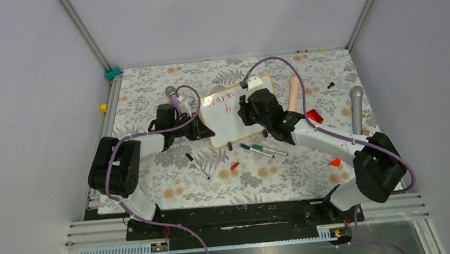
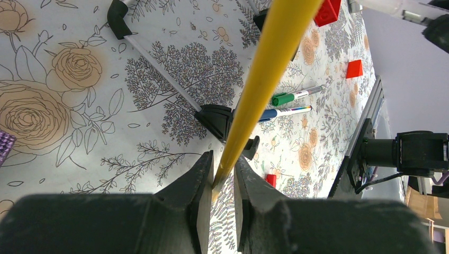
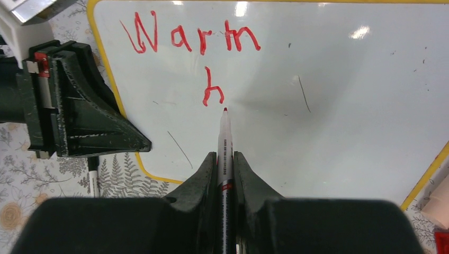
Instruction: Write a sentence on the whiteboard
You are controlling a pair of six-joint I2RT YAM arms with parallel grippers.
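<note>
Right gripper (image 3: pixel 225 159) is clamped on the marker (image 3: pixel 225 135), left gripper (image 2: pixel 223 164) pinches the whiteboard (image 3: pixel 344 116) edge; I'd start the sentence (image 3: pixel 212 90)'s next letter just right of the "h", light pressure.

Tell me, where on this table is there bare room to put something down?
Bare: the far strip between the whiteboard and the back wall, and the near stretch between the red cap and the arm bases. Crowded: the markers just before the board, and the block and microphone to its right.
</note>
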